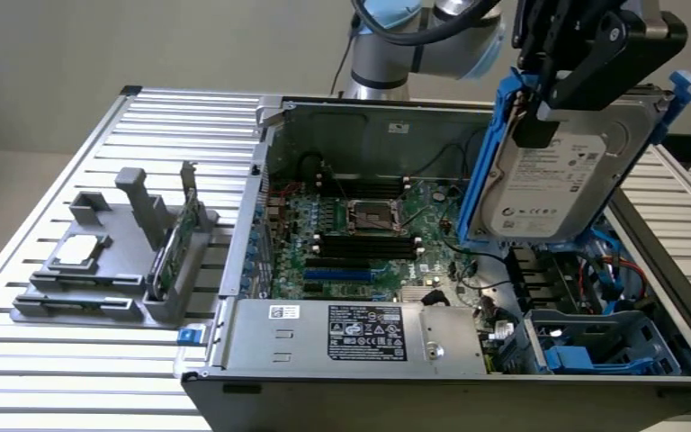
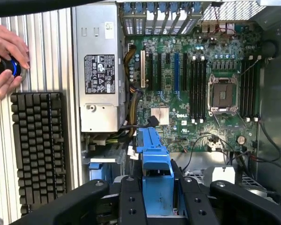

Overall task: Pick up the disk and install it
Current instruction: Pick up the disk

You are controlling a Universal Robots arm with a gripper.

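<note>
The disk [image 1: 558, 175], a silver-grey hard drive with a white label and blue rails, hangs tilted in the air above the right part of the open computer case [image 1: 358, 117]. My gripper [image 1: 561, 99] is shut on its upper end. In the wrist view the disk's blue rail [image 2: 154, 164] runs between the black fingers [image 2: 131, 201], with the motherboard [image 2: 196, 84] spread out beyond it. A blue drive bay [image 1: 586, 346] lies low in the case near the exterior view's right front corner, under and in front of the disk.
A grey fixture [image 1: 118, 261] on the slatted table holds a small square silver chip [image 1: 78, 252] and a thin upright card [image 1: 175, 243]. The power supply [image 1: 352, 333] fills the left part of the case front. A person's hands [image 2: 4, 56] rest by a keyboard [image 2: 37, 145].
</note>
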